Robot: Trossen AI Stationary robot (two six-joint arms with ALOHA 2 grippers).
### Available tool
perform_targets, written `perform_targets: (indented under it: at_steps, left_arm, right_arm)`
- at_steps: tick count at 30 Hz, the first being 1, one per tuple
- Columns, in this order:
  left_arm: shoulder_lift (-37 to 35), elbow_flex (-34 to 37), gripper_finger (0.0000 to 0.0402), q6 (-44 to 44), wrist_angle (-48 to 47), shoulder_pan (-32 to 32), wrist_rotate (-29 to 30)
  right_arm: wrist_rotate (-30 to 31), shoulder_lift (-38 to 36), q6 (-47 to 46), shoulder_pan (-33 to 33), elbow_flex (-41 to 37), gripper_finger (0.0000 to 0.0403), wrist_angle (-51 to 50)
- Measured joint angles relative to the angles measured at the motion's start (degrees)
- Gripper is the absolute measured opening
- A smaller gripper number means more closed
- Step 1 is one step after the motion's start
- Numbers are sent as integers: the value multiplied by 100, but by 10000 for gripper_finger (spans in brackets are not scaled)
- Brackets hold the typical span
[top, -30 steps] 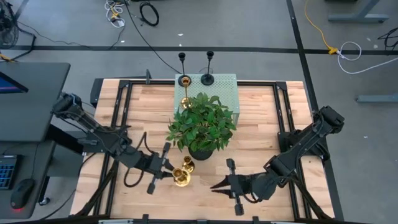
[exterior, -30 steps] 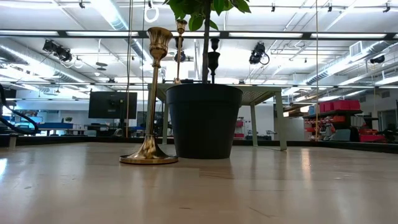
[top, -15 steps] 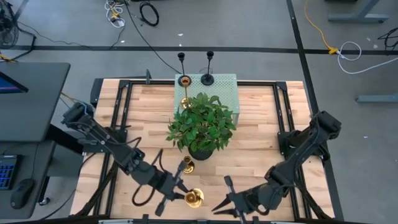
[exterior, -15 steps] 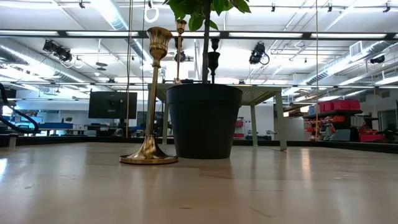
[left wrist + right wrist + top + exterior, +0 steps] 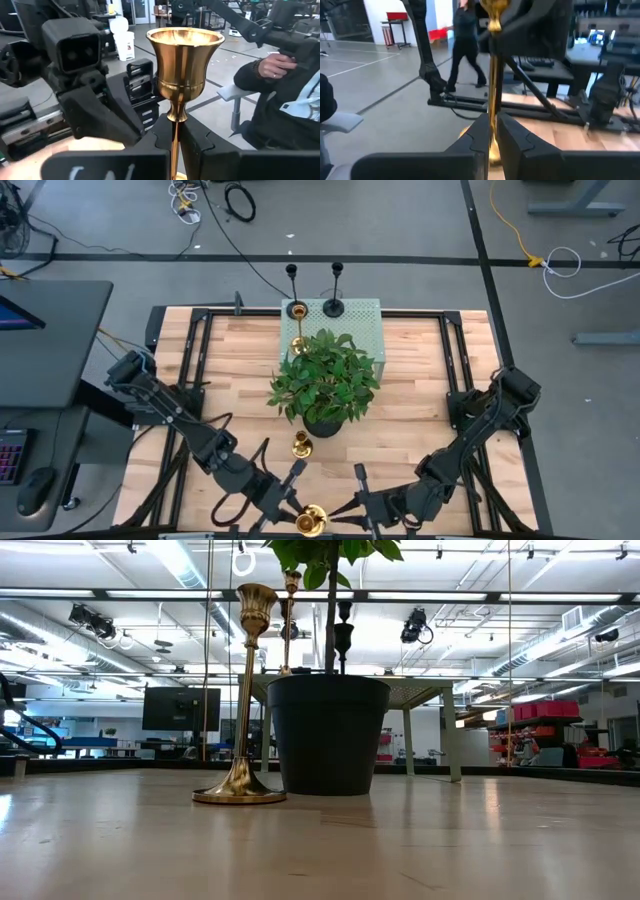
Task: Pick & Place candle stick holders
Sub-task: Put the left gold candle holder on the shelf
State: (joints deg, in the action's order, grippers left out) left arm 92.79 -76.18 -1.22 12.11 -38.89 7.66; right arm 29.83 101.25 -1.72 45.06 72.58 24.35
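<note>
One shiny gold candle stick holder with a flared cup (image 5: 184,60) is held upright in the air above the wooden worktop's (image 5: 420,390) near edge, its slim stem pinched by the left claw (image 5: 172,142) and also by the right claw (image 5: 491,131), near a leafy plant in a black pot (image 5: 325,385).

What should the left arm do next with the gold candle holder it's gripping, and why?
Probably hold the left gripper steady, jaws shut on the gold holder. The right gripper is lined up on the same stem, which looks like a handover about to happen.
</note>
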Motion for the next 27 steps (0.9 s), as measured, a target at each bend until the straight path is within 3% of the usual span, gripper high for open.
perform_targets:
  at_steps: [12,27]
  left_arm:
    - [-2,0,15,-98,27,85,17]
    - [-8,0,18,-100,1,85,17]
  right_arm:
    - [-438,0,-39,-204,0,40,115]
    - [-571,102,-78,-377,0,184,575]
